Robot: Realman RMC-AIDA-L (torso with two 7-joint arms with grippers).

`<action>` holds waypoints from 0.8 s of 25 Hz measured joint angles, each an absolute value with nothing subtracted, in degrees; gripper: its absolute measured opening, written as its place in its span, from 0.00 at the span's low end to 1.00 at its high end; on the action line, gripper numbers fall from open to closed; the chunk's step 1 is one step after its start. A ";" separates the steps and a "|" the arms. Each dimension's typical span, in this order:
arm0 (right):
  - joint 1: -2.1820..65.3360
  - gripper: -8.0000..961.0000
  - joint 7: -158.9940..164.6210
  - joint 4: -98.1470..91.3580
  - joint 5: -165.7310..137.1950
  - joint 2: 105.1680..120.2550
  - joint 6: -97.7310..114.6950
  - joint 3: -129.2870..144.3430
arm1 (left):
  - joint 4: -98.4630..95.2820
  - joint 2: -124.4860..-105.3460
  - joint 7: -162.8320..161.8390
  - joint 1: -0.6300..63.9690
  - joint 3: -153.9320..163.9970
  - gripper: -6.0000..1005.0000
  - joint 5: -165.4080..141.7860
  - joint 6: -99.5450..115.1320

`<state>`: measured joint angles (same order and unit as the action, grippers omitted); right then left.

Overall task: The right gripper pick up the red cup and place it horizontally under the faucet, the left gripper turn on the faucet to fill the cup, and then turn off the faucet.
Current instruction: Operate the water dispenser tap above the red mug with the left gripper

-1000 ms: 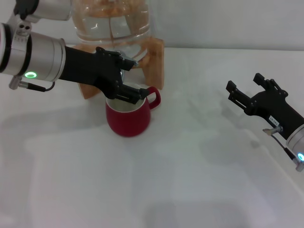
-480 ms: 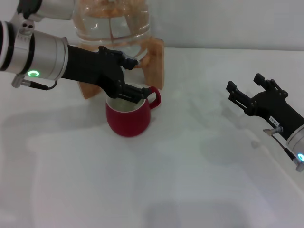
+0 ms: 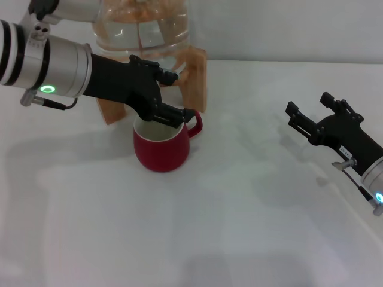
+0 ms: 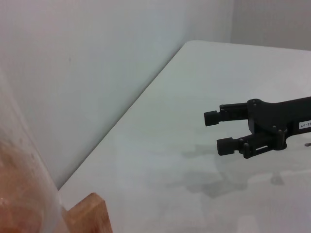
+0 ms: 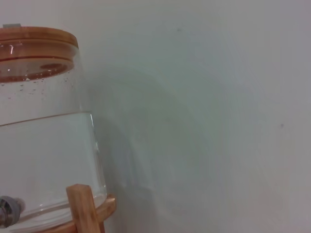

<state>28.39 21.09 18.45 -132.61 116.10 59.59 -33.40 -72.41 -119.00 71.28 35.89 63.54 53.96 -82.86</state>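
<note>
The red cup (image 3: 161, 149) stands upright on the white table, its handle toward the right, just in front of the jar's wooden stand (image 3: 195, 78). My left gripper (image 3: 175, 94) hovers over the cup's rim at the foot of the glass jar (image 3: 140, 27). Its two fingers are spread, one above the other, and they cover the faucet in the head view. A grey bit of the faucet (image 5: 7, 210) shows at the jar's base in the right wrist view. My right gripper (image 3: 309, 103) waits open and empty far off to the right, also seen as the right gripper (image 4: 217, 131).
The jar is part full of water and has a wooden lid (image 5: 34, 36). A pale wall runs behind the table. Bare white tabletop (image 3: 239, 197) lies between the cup and the right arm.
My left arm has shifted slightly up and to the right over the cup; the chrome spout seen earlier is now covered. The cup and the right arm have not moved.
</note>
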 joint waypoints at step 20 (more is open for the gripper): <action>28.39 0.91 21.09 18.48 -132.54 116.10 59.68 -33.40 | -72.42 -119.09 71.32 35.68 63.55 0.87 53.96 -81.23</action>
<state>28.39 21.09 18.48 -132.54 116.10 59.68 -33.40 -72.42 -119.09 71.32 35.68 63.55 53.96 -81.23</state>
